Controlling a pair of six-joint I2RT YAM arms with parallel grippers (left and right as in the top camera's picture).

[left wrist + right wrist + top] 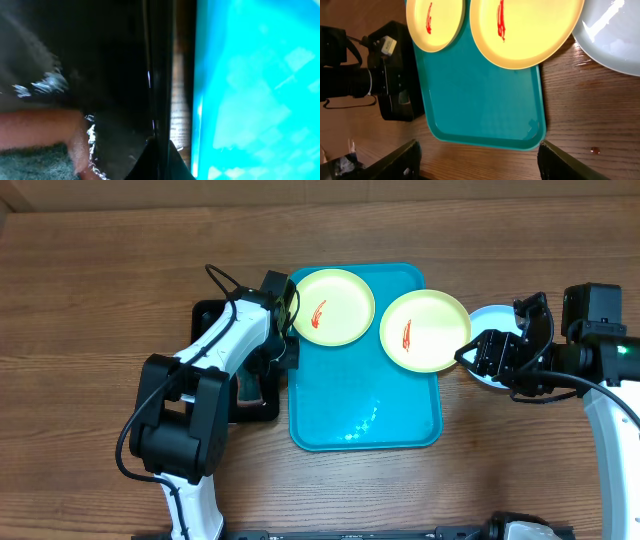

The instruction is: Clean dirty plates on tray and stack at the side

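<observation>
Two smeared yellow plates (335,307) lie across the tray's (365,405) top; the blue plate (490,315) lies off it at 3 o'clock.
The 1 o'clock plate (425,330) overhangs the rim, so a knock from the right gripper (487,355), which hovers beside it with jaws wide apart and empty, could tip it onto the worktop. The left arm reaches down at 9 o'clock over the black tray (215,315) by a sponge (35,160); I cannot tell whether the left gripper (283,350) is apart or together.

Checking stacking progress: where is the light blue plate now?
In the overhead view, the light blue plate lies on the table, right of the tray, beside the right-hand yellow-green plate.
</observation>
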